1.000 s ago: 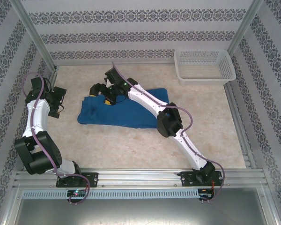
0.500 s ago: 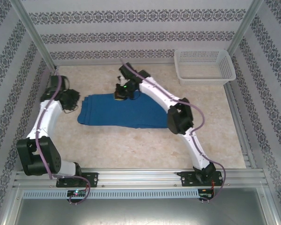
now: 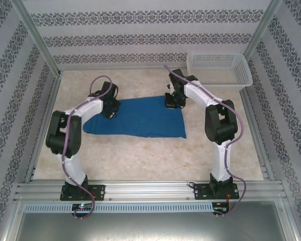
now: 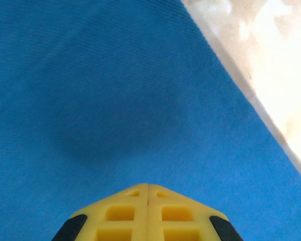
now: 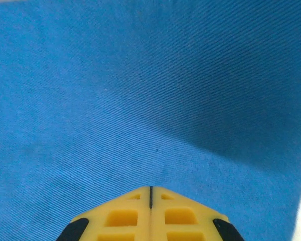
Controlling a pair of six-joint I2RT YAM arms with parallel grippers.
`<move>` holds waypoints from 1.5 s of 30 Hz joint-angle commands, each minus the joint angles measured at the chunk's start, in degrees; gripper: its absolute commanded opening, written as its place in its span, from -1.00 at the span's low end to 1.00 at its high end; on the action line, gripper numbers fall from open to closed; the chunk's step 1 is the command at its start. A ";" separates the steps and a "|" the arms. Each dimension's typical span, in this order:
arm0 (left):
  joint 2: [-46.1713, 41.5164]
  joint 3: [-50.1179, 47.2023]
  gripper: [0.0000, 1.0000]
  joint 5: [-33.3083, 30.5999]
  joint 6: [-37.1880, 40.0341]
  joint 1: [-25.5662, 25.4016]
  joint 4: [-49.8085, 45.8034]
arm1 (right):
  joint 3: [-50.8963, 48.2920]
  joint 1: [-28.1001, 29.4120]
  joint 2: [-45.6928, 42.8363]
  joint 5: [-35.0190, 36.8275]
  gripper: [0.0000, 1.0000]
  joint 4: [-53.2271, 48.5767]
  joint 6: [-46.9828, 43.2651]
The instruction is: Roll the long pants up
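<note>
Both end effectors sit low on the long pants [image 3: 140, 118] in the top view. We see the left end effector [image 3: 110, 109] at the end farthest from the basket [image 3: 218, 70]. The right end effector [image 3: 171, 102] is at the corner nearest the basket. The pants lie flat on the tabletop [image 3: 140, 155].

In the left wrist view, the yellow fingers [image 4: 120, 213] are pressed together over blue cloth.

In the right wrist view, its fingers [image 5: 123, 218] are pressed together too. We cannot tell if they pinch any cloth.
</note>
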 commanded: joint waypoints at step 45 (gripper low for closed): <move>-4.48 -0.52 -0.17 2.03 4.65 -3.67 7.43 | -17.29 18.56 -18.73 17.39 0.62 5.19 -19.69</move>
